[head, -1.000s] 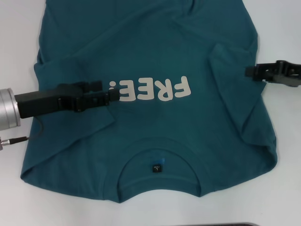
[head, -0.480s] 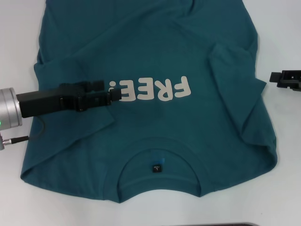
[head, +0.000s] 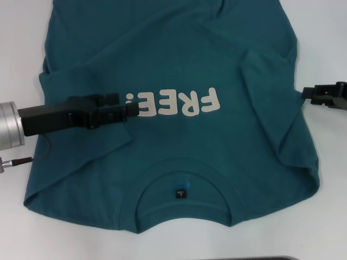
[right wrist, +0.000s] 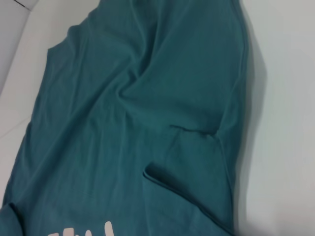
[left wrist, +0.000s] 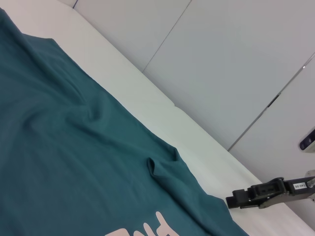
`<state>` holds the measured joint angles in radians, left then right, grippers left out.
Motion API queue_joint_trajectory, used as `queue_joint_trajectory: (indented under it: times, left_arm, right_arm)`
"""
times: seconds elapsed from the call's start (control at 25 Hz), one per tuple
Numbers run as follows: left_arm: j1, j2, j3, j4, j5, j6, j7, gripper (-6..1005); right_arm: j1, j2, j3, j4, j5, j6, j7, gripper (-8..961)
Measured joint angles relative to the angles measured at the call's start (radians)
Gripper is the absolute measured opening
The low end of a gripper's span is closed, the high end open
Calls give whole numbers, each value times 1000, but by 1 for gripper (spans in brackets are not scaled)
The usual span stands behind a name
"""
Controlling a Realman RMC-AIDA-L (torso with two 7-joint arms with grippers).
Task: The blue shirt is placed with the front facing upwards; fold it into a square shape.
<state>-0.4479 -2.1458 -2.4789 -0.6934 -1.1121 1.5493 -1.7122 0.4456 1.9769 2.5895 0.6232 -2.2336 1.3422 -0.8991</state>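
- blue shirt (head: 179, 103) spread face-up on table (head: 331, 32), both sleeves folded in.
- right gripper (head: 310, 93) back at the right edge after retreating; grip unclear.
- left gripper (head: 133, 108) unmoved, open above the shirt at the lettering (head: 179, 103).

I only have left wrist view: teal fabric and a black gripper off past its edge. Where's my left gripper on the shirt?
Observer: Head view shows the left gripper over the chest of the blue shirt, its tip at the exclamation-mark end of the "FREE!" lettering.
Operator: The other gripper, is it on the cloth?
Observer: No. The right gripper sits at the shirt's right edge, beside the folded-in right sleeve, over the white table.
Operator: Left sleeve folded too?
Observer: Yes, it lies folded onto the body, under the left arm.
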Motion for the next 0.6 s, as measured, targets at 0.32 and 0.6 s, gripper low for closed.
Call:
queue_joint_trajectory:
  times: [0.32,0.6]
  left_arm:
    - [-1,5,0,0,0,0,0,882]
    - [-4,6,-1,0,0,-1,0,868]
  right_arm:
    - [29,8,-6,-27,0,-42,-6,402]
    - [42,13,-6,-33,1,-60,-6,330]
